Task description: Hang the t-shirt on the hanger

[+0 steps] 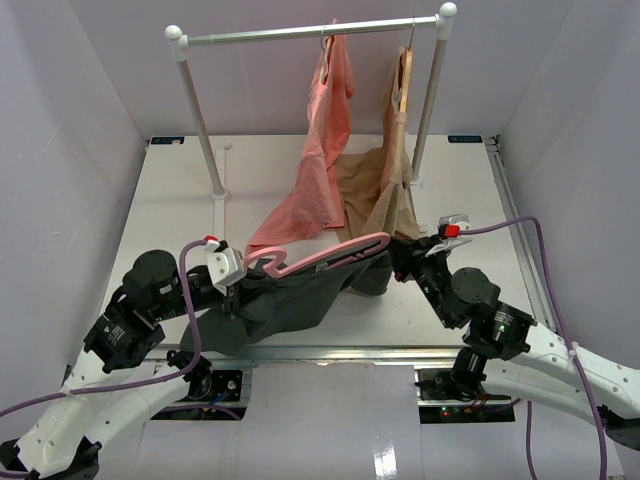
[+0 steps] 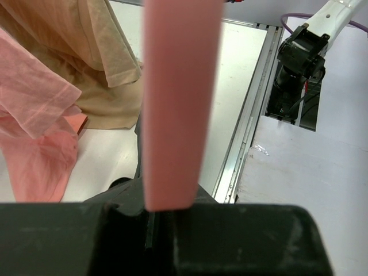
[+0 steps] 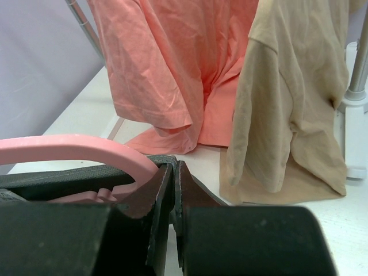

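Top view first: we've got a white table (image 1: pixel 180 210) boxed in by pale lilac walls on three sides, with a metal rail (image 1: pixel 300 34) on two posts at the far end. Count: two garments hang there, a salmon-pink one (image 1: pixel 325 150) and a tan one (image 1: pixel 385 200), the tan one on a wooden hanger (image 1: pixel 403 78). There is one pink hanger (image 1: pixel 330 256), up off the table between the two arms, and one dark t-shirt (image 1: pixel 290 300) drooping under it, close to the table's near metal edge. The left gripper (image 1: pixel 243 274) has the hook end and the right gripper (image 1: pixel 398 262) the t-shirt's edge. Bare tabletop shows at far left and far right.

Left wrist: the left gripper (image 2: pixel 152 227) is clamped on the hanger (image 2: pixel 181 98), which rises straight out of its fingers. A sliver of the t-shirt (image 2: pixel 138 150) peeks out beside it. The table edge (image 2: pixel 247 121) runs just to the right.

Right wrist: the right gripper (image 3: pixel 174 192) has its fingers pinched together on the t-shirt (image 3: pixel 63 179) edge, with only a thin slit between them and the hanger (image 3: pixel 69 147) curving in just above. Both hanging garments are right behind it.
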{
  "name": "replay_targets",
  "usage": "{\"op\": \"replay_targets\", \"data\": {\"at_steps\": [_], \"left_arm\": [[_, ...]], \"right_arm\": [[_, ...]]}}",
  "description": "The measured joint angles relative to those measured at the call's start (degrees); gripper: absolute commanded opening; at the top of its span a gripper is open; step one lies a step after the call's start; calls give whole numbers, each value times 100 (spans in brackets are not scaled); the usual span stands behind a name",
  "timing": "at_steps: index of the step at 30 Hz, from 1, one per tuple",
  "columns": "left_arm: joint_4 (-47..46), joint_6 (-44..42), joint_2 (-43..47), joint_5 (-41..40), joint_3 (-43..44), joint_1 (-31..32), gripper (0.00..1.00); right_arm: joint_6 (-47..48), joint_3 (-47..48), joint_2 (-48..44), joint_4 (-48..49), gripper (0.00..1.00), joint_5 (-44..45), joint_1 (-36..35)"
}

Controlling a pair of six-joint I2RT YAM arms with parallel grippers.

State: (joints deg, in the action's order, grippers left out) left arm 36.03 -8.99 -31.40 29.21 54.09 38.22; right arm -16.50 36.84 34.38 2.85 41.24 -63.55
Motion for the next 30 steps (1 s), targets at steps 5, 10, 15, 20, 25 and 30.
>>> {"op": "replay_targets", "data": {"at_steps": [5,10,15,20,25,30], "left_arm": [[6,-29,-148,-178,75,0,0],[126,-24,-449,-382,279,0,0],[273,-40,-636,-490,388,7,0],[368,-44,-849,-561,398,15,0],[447,-46,-978,-626,406,14,0],[448,-44,-1023,-609,408,13,0]], "right_arm": [[343,347,466,-61,8,322,0],[767,584,792,-225,8,561,8],[1136,838,897,-273,8,429,15],[1536,1229,1283,-284,8,223,17],[1698,1287,1549,-327,8,4,26],[1634,1307,1552,-475,8,-536,58]]}}
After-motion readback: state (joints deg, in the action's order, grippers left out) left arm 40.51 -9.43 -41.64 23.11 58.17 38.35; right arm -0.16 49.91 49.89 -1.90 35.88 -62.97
